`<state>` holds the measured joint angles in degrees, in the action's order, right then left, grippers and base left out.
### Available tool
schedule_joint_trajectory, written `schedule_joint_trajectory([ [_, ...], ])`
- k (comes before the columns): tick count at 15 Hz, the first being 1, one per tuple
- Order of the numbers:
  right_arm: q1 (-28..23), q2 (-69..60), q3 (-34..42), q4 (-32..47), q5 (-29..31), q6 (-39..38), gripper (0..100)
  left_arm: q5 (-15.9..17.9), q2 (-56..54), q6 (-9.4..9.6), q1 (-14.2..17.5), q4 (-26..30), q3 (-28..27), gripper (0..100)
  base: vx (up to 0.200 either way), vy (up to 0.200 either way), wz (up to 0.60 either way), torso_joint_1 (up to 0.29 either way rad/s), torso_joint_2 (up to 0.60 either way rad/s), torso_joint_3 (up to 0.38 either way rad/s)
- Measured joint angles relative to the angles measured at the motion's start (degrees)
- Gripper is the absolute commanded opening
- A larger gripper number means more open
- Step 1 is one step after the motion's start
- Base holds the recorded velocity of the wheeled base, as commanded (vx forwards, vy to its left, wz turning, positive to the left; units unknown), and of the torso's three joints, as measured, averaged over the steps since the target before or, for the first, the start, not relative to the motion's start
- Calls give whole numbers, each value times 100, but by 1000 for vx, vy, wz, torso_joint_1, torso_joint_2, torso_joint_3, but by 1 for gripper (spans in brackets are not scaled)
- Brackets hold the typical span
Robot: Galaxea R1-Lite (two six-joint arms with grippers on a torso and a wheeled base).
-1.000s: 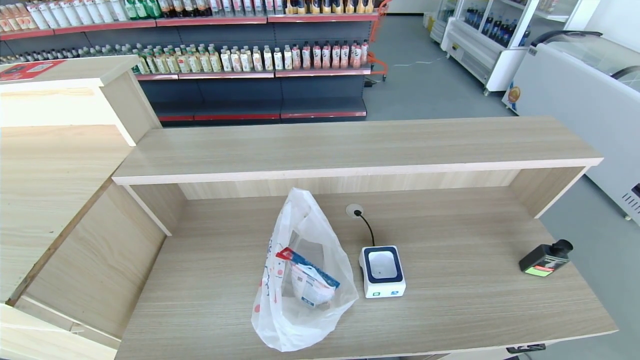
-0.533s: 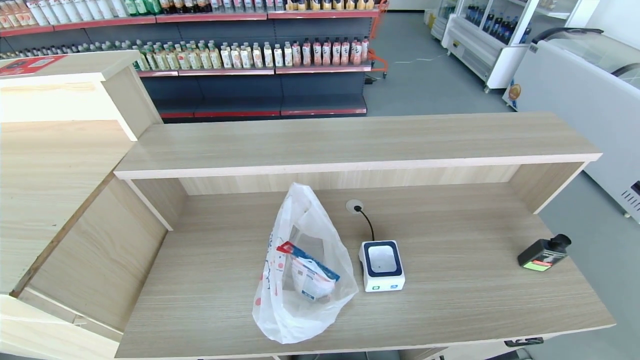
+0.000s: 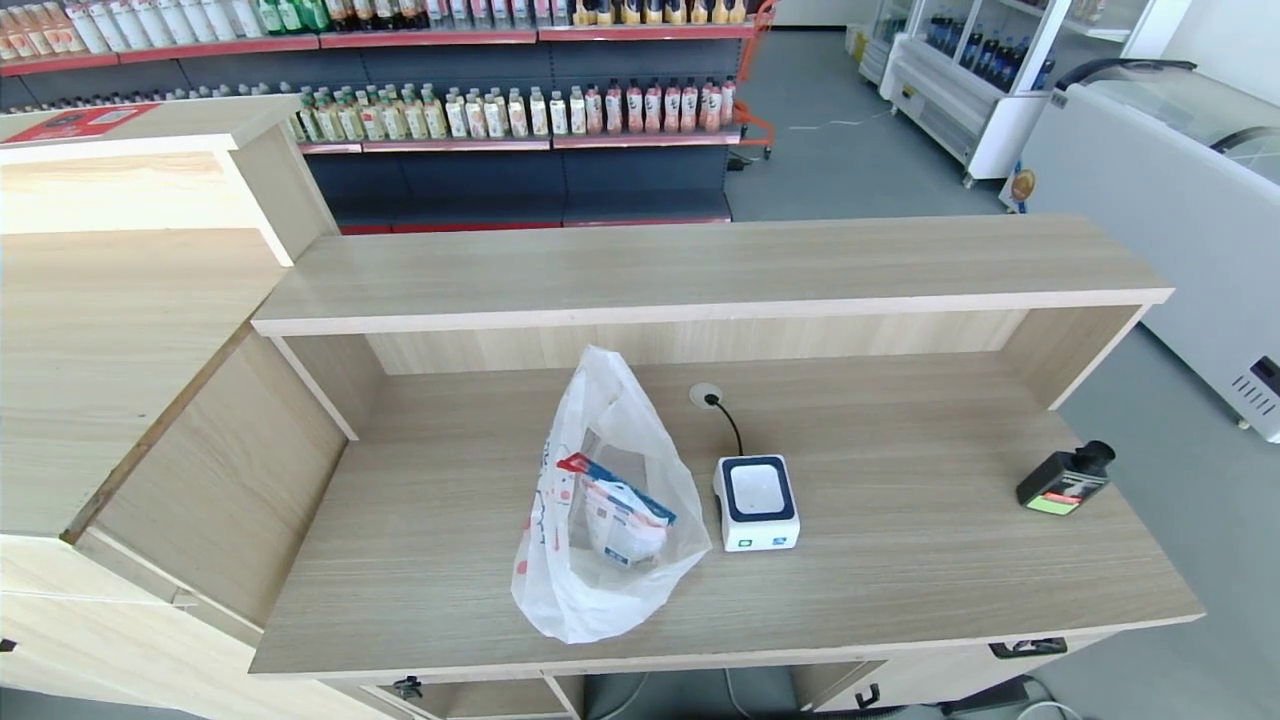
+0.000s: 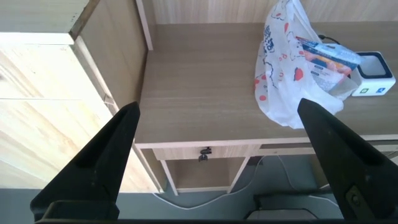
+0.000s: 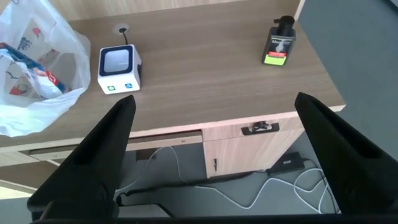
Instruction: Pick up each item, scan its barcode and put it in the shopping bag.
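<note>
A translucent white shopping bag (image 3: 590, 580) stands on the wooden counter (image 3: 900, 570), left of centre, with a blue, white and red packet (image 3: 615, 515) inside it. Just right of the bag sits the white barcode scanner (image 3: 757, 502) with its dark window facing up. A black bottle (image 3: 1065, 478) with a green and red label stands near the counter's right end. My left gripper (image 4: 219, 106) hangs open in front of the counter's left part, short of the bag (image 4: 283, 81). My right gripper (image 5: 214, 98) is open in front of the counter edge, between the scanner (image 5: 118, 68) and the bottle (image 5: 280, 43).
A raised shelf (image 3: 700, 265) runs along the counter's back, with side walls at both ends. A taller wooden unit (image 3: 110, 330) stands to the left. Drawers and cables sit under the front edge (image 5: 261, 127). Store shelves and freezers stand behind.
The whole head picture has shifted, so the camera has moved; the counter's front edge and drawers have come into view. The bag, scanner and bottle keep their places on the counter.
</note>
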<state>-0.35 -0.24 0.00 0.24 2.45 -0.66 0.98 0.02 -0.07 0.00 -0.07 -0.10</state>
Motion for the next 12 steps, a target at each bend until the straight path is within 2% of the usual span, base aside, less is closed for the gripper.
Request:
schedule_joint_trajectory([
  [12,0,6,0,-4,1,-56,100,0,0,15,0,0,0,100,0,-200,0,4,2,2],
])
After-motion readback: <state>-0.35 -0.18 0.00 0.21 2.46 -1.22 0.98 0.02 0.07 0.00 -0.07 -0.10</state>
